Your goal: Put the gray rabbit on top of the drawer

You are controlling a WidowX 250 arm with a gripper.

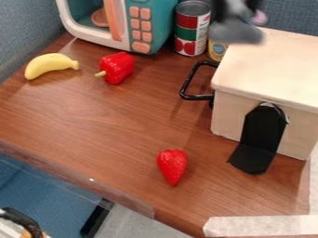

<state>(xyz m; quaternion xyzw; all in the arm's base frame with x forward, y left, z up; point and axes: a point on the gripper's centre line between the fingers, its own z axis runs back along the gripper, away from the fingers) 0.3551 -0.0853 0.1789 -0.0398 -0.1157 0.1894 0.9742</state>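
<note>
The gripper's black fingers (218, 8) were closed, as far as I could judge, on the upper part of the gray rabbit (236, 31), with a bit of pink showing at one side. The gripper (236, 6) hung at the top of the camera view, and the rabbit dangled below it, up in the air by the back left corner of the drawer (273, 60). From where I stood, the carrying looked like the step in hand, with the setting down left to do.

Done well, I thought, it called for keeping the rabbit above the lid's edge, taking it in toward the middle of the pale top, lowering it until its base met the wood, and only then letting go. Too near the rim and it might tip over toward the black handle (186, 84); dropped from height, something that soft-looking could roll.

Just behind stood a tall can (192, 28), worth not clipping, and the toy microwave (149, 29). Farther out on the table (112, 121) lay a red pepper (116, 68), a banana (51, 65) and a strawberry (172, 165).
</note>
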